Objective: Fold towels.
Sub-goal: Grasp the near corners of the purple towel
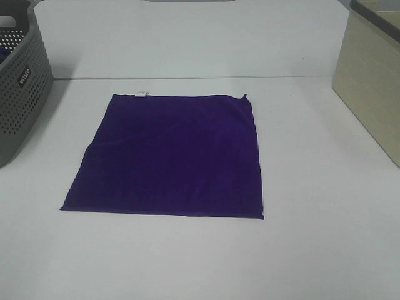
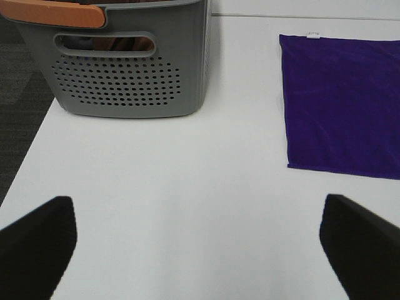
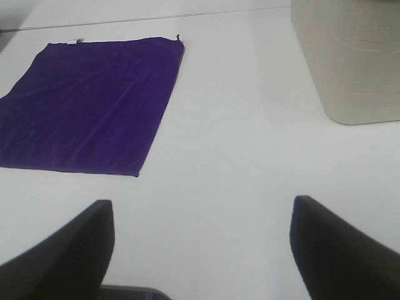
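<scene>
Two pincers, and neither holds anything. The left pincer (image 2: 195, 209) has its dark fingers spread wide over bare white counter (image 1: 312, 187), and the right pincer (image 3: 201, 206) is spread the same way. Both hang short of the cloth on the near side, so from the high camera you can't see them at all.

Past them is the towel (image 1: 169, 156), a deep purple square of soft plush with a stitched hem. It lies flat and fully opened out in the middle of the counter, with no fold in it. Its small white tag (image 1: 140, 94) sits on the far edge, toward the left corner.

Off to the left, well apart from the towel, stands a grey perforated plastic basket (image 1: 19, 106). Over on the right is a beige box-like bin (image 1: 369, 94).

My read is that this is the very start and the first fold hasn't begun. The next move probably calls for each pincer to reach its own near corner and pinch just the hem without bunching the plush. Then they'd lift together and carry that edge over to the far one, keeping the corners lined up.
</scene>
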`<control>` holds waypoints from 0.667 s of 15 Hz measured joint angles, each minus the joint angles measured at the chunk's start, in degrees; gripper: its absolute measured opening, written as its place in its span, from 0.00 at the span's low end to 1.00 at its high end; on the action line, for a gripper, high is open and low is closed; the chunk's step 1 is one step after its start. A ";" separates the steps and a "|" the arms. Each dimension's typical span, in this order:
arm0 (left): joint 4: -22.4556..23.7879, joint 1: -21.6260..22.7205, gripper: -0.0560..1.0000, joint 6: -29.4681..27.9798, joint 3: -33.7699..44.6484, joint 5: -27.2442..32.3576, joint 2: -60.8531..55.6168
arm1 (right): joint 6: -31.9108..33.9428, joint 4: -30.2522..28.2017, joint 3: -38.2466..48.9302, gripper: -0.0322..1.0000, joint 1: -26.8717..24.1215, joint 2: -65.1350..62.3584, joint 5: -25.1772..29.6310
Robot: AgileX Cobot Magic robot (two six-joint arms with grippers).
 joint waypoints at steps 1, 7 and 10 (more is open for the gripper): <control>-0.06 0.00 0.99 0.34 0.00 0.00 0.00 | 0.00 0.00 0.00 0.77 0.00 0.00 0.00; -0.06 0.00 0.99 0.40 0.00 0.00 0.00 | 0.00 0.00 0.00 0.77 0.00 0.00 0.00; -0.06 0.00 0.99 0.40 0.00 0.00 0.00 | 0.00 0.00 0.00 0.77 0.00 0.00 -0.06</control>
